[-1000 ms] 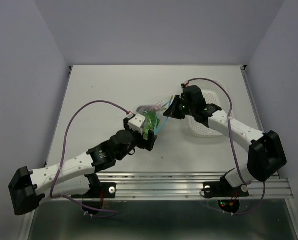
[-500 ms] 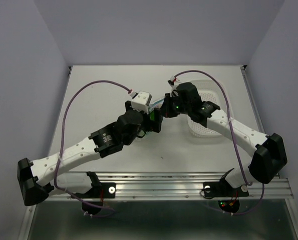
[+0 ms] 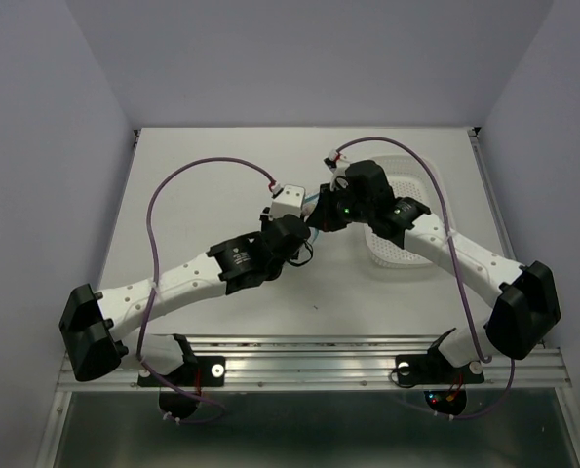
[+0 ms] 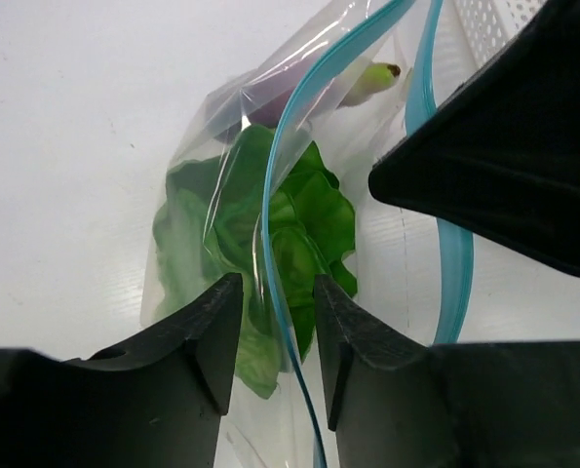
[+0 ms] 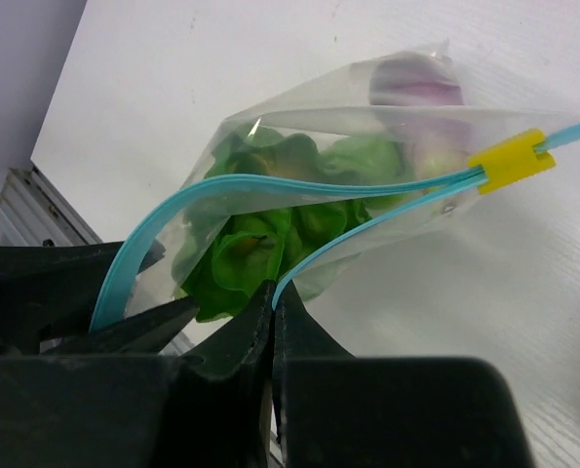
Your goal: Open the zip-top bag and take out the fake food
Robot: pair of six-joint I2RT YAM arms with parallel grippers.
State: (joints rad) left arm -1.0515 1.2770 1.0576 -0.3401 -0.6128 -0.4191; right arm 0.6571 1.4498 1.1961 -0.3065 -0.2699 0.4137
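Observation:
The clear zip-top bag (image 5: 309, 107) hangs between both grippers with its mouth parted. My right gripper (image 5: 273, 291) is shut on one teal zip strip (image 5: 367, 226), near the yellow slider (image 5: 509, 161). In the left wrist view, my left gripper (image 4: 277, 292) has its jaws a little apart. The other teal strip (image 4: 275, 175) runs through the gap, with no grip visible. The fake food is inside the bag: a green leafy piece (image 4: 309, 224) and a purple piece (image 5: 416, 83) deeper in. In the top view the arms hide most of the bag.
The white perforated basket (image 3: 406, 249) lies on the table just right of the right gripper, and its corner shows in the left wrist view (image 4: 484, 19). The two wrists nearly touch at mid-table (image 3: 314, 219). Purple cables loop over both arms.
My left arm has swung up and right, closing in on the right gripper. Its jaws have narrowed around the bag's strip. The right gripper has kept its hold.

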